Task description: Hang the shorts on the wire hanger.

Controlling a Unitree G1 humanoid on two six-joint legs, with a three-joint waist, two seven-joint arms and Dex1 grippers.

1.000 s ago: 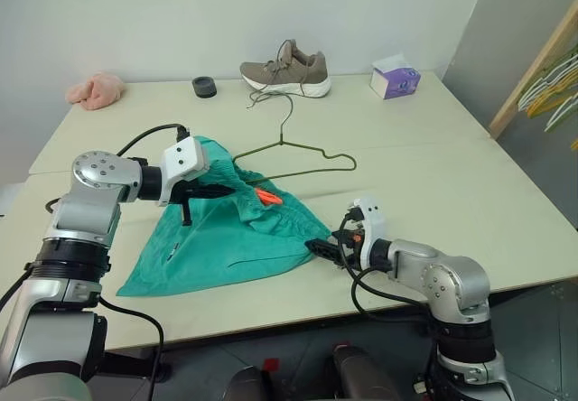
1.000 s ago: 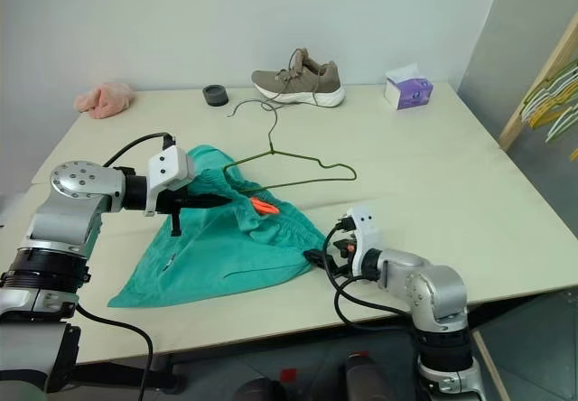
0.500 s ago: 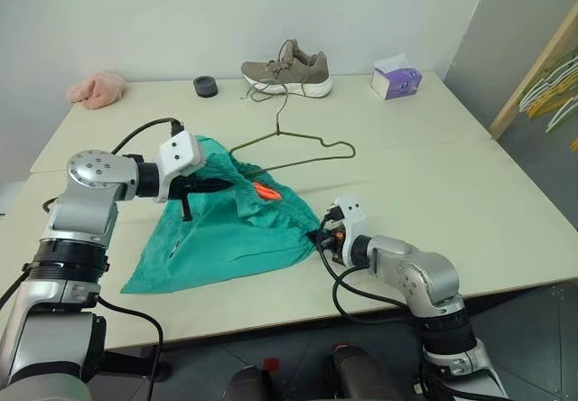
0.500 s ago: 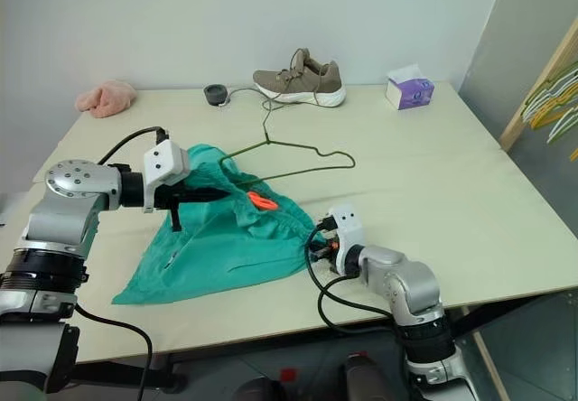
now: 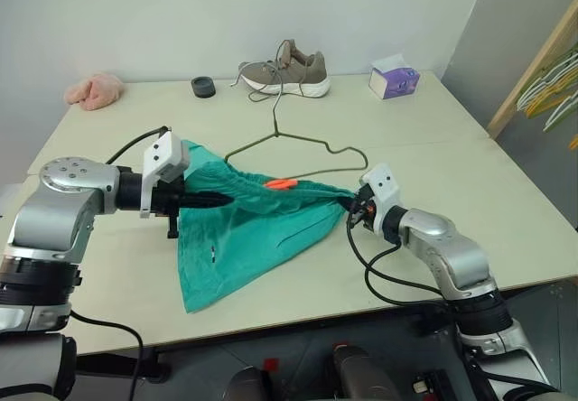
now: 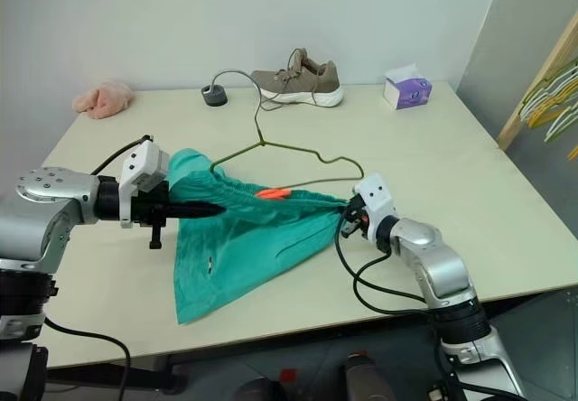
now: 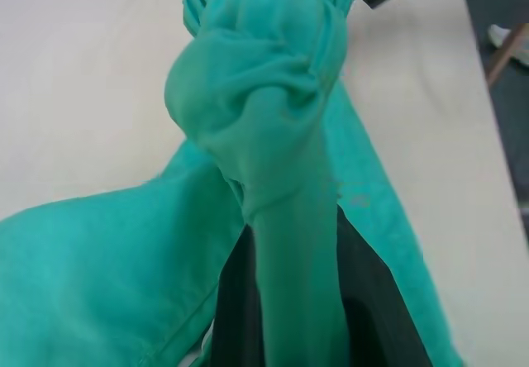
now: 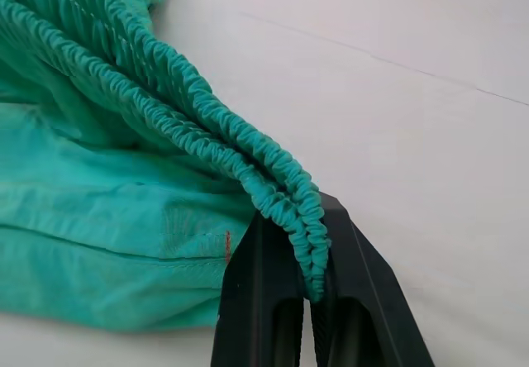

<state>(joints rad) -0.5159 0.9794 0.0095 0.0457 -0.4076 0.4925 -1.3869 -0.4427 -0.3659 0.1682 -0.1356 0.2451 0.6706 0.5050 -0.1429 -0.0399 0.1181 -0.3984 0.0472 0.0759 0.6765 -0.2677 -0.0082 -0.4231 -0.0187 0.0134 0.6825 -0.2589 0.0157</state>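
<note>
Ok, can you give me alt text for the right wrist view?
The right gripper pinches the gathered elastic waistband of the teal shorts between its two black fingers, jaws shut on it. Behind lies the bare cream table.

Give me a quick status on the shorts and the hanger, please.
Left gripper and right gripper shut on shorts, waistband stretched between them. Wire hanger raised off table, left end inside waistband. Nothing in the way.
</note>
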